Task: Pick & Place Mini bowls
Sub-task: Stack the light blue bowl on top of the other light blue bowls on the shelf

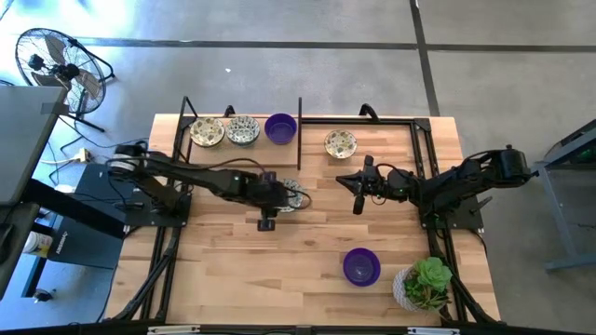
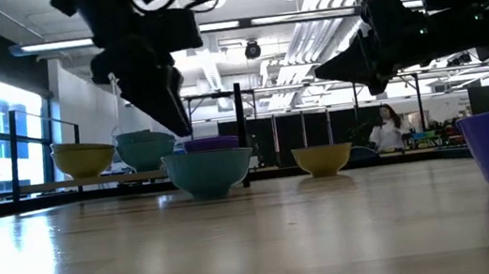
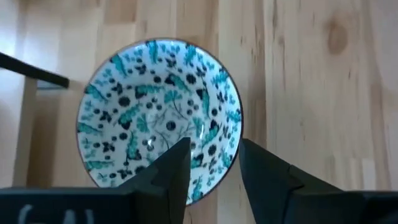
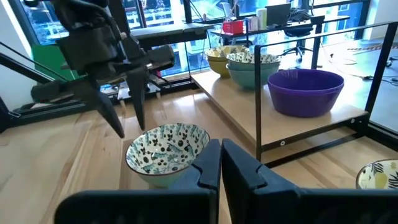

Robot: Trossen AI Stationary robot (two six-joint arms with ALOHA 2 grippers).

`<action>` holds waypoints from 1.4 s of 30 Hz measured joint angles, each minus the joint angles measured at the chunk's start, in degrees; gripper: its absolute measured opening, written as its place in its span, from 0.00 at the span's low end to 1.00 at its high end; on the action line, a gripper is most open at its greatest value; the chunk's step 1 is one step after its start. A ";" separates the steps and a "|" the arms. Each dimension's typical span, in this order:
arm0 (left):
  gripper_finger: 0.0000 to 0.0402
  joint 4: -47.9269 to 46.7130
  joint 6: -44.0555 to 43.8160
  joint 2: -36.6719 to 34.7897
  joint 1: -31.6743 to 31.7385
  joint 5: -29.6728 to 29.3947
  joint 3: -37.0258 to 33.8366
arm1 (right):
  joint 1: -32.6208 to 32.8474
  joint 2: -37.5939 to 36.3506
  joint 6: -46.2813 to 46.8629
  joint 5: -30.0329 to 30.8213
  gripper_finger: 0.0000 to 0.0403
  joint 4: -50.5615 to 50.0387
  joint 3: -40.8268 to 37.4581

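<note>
A cream bowl with a teal speckled pattern (image 1: 296, 197) stands on its base at the table's middle; it also shows in the left wrist view (image 3: 158, 112), the low view (image 2: 209, 170) and the right wrist view (image 4: 166, 149). My left gripper (image 3: 214, 146) is open and points down just above the bowl's rim. One finger stands over the bowl's inside and the other outside it. My right gripper (image 1: 346, 181) is shut and empty, raised a little to the bowl's right (image 4: 221, 152). A purple bowl (image 1: 361, 266) stands near the front right.
A raised shelf in a black frame (image 1: 300, 121) at the far left holds two stacks of patterned bowls (image 1: 207, 131) (image 1: 244, 129) and a purple bowl (image 1: 280, 127). Another patterned bowl (image 1: 341, 143) stands on the table right of it. A white-potted green plant (image 1: 424, 284) stands at the front right corner.
</note>
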 joint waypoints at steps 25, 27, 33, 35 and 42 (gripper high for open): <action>0.48 -3.54 0.56 11.06 -2.52 -5.77 7.36 | 0.00 0.02 -0.02 0.04 0.01 -1.13 0.02; 0.46 -2.85 0.52 11.06 -2.51 -5.11 7.36 | 0.00 0.02 -0.04 0.04 0.00 -1.13 0.02; 0.34 -2.42 1.85 11.06 -2.61 -4.12 7.34 | 0.00 0.02 -0.04 0.04 0.01 -1.13 0.02; 0.31 -2.31 1.97 11.06 -2.61 -5.10 7.26 | 0.00 0.02 -0.04 0.04 0.00 -1.15 0.02; 0.28 -2.33 1.99 11.09 -2.59 -6.17 7.25 | 0.00 0.02 -0.04 0.04 0.00 -1.22 0.02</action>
